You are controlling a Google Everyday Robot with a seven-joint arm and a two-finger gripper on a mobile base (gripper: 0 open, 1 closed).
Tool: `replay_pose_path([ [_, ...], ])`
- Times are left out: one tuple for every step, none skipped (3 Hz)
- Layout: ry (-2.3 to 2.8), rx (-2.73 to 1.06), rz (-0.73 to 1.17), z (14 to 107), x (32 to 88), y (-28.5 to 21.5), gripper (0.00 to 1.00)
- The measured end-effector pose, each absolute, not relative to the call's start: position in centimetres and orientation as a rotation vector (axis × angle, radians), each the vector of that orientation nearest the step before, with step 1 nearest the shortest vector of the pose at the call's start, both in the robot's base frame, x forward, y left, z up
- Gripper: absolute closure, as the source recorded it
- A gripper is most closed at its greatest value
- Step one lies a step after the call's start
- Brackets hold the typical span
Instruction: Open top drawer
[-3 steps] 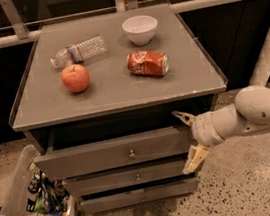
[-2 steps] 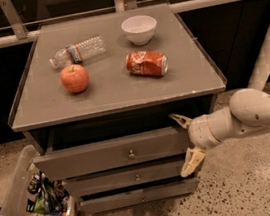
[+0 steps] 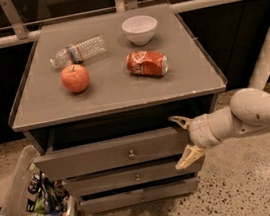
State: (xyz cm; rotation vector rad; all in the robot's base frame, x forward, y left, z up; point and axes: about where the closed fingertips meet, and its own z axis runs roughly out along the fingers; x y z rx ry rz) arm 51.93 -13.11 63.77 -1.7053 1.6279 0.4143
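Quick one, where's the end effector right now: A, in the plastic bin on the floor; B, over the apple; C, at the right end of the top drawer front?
C: the end effector sits at the right end of the top drawer, its fingers open, one above and one below the front's edge.

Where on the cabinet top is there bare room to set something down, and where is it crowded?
Bare: the front strip of the cabinet top, between the apple and can and the front edge. Crowded: the back half, with bottle and bowl. The pincer sits open at the right end of the top drawer.
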Motion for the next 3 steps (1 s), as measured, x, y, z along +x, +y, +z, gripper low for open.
replay_pose_path([
  [1.605,-1.712,0.434,64.18,51.1,-13.12,0.42],
  [1.589,-1.717,0.454,64.59,50.39,-12.87,0.64],
  [1.589,-1.717,0.454,65.04,50.53,-12.88,0.88],
])
